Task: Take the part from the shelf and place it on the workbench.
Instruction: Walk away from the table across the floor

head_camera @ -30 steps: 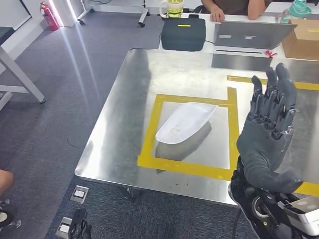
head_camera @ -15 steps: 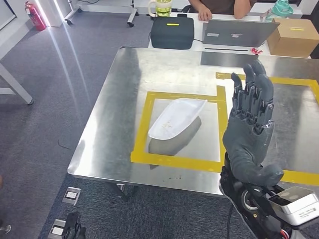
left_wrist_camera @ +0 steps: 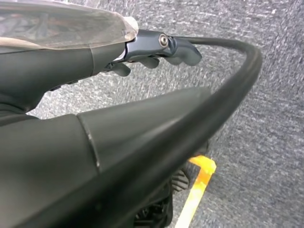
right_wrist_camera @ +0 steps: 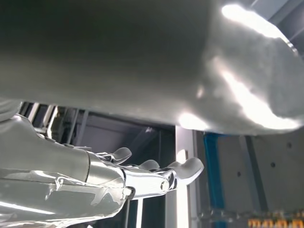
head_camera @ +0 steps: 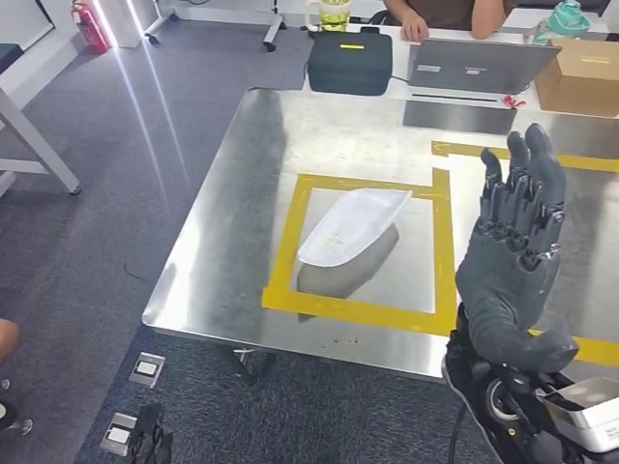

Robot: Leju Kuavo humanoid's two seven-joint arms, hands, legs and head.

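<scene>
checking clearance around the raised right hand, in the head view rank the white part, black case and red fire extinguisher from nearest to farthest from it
From the right hand:
1. White part, inside the yellow tape square on the workbench, to the hand's left.
2. Black case, on the far white table beyond the workbench.
3. Red fire extinguisher, on the floor at the far left.

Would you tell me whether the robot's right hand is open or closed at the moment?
Open. In the head view the right hand is raised upright beside the white part, its fingers extended and holding nothing.
</scene>
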